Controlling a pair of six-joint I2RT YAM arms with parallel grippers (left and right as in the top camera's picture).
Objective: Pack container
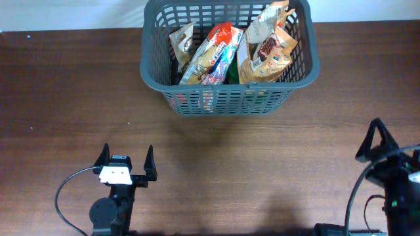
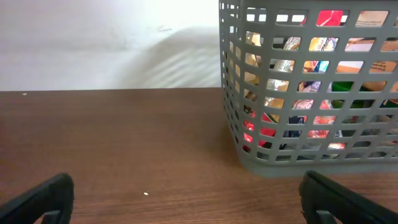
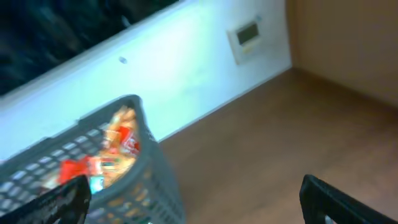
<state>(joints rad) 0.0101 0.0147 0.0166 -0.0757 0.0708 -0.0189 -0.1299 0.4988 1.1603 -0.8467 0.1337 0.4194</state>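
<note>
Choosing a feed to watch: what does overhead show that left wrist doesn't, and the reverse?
Only overhead: the right hand, open and empty, and the basket from above, with packets standing inside. Only left wrist: the packets seen through the basket's side slots. Both: the basket, the table, the white wall behind it, and the left hand, open and empty.

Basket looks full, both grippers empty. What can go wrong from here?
1. Tan snack bags poke above the container rim at the right; a nudge might tip them out.
2. The cable loops loose in the air beside the left gripper; it could snag on a reach.
</note>
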